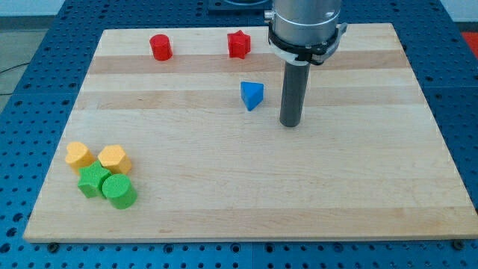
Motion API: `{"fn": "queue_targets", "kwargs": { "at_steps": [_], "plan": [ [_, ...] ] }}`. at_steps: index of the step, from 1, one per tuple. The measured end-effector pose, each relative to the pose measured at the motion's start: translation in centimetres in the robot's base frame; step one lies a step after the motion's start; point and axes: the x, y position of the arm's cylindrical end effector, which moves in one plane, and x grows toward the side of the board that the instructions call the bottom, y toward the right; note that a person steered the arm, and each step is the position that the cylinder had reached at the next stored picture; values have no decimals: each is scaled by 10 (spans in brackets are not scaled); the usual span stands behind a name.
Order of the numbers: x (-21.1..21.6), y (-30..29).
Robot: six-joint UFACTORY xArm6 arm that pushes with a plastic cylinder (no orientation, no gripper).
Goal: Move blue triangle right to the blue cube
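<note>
The blue triangle [252, 95] lies on the wooden board [246, 194], a little above the board's middle. My tip [290, 123] stands on the board just to the triangle's right and slightly below it, a small gap apart, not touching it. The rod rises from there to the arm's grey flange at the view's top. No blue cube shows anywhere in the view; the rod and flange hide a strip of the board behind them.
A red cylinder [160, 47] and a red star [238, 44] sit near the board's top edge. At the lower left cluster a yellow block [79, 155], a yellow hexagon [114, 158], a green star [93, 180] and a green cylinder [119, 190].
</note>
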Motion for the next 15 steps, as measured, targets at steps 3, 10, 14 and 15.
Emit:
{"fn": "queue_targets", "kwargs": {
  "at_steps": [3, 10, 14, 15],
  "plan": [
    [44, -21],
    [-18, -88],
    [-2, 20],
    [9, 67]
  ]
}}
